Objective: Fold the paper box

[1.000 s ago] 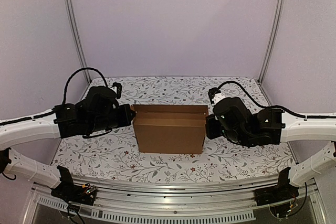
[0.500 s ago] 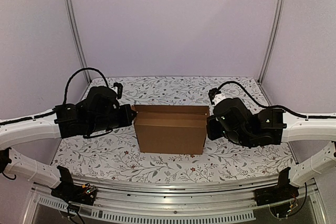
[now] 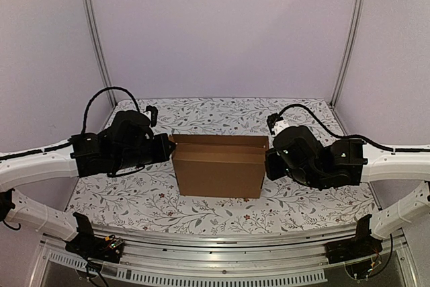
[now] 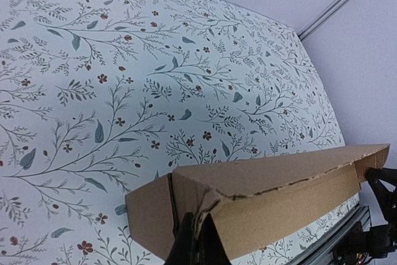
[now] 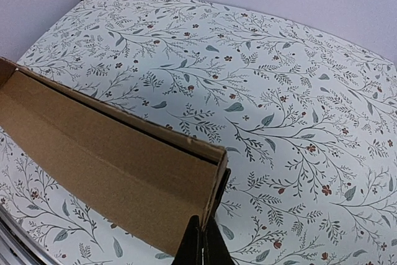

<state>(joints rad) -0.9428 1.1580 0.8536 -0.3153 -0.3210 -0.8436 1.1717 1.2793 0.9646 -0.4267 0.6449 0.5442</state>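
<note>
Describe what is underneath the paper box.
The floral tablecloth shows all around the paper box, so it presumably runs beneath. The patch directly under it is hidden by the cardboard, so anything lying there cannot be seen.

Shown: one paper box (image 3: 218, 166), my two pincers, namely left gripper (image 4: 197, 247) and right gripper (image 5: 202, 244), one flower-printed table (image 3: 222, 115) and two metal posts (image 3: 95, 31) (image 3: 350, 31) behind.

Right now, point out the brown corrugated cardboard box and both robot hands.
brown corrugated cardboard box (image 3: 218, 174), top view, front wall.
left hand (image 4: 197, 240), left wrist view, between fingertips.
right hand (image 5: 203, 235), right wrist view, between fingertips.
</note>
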